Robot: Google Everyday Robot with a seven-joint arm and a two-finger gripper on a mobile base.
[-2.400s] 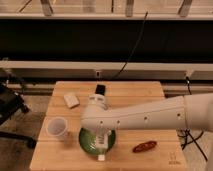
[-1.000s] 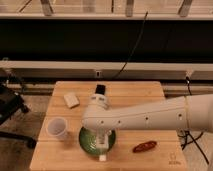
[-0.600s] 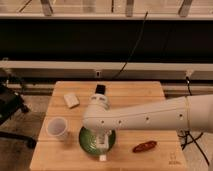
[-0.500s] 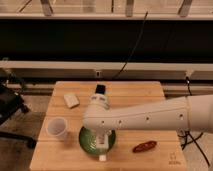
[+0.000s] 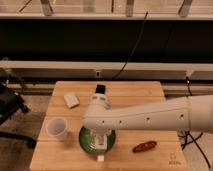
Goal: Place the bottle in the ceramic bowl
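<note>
A light wooden counter [image 5: 150, 95] stands on grey speckled floor [image 5: 22, 157]. Behind it, a pale rail [image 5: 50, 65] runs beneath a wide dark panel [image 5: 65, 37], crossed by a black cable [image 5: 134, 47]. Black equipment [image 5: 9, 102] sits at left. The gripper [image 5: 101, 144] hangs low over the counter's front.

Much of the ceramic bowl [image 5: 86, 142] is covered by the white arm [image 5: 150, 118], which is cut off at the right edge. The gripper [image 5: 102, 141] is seen only in part over the bowl, below the arm's bulk. The bottle [image 5: 101, 144] is too blurred to be made out clearly inside the bowl. The small whitish piece [image 5: 100, 157] at the bowl's near rim cannot be identified
</note>
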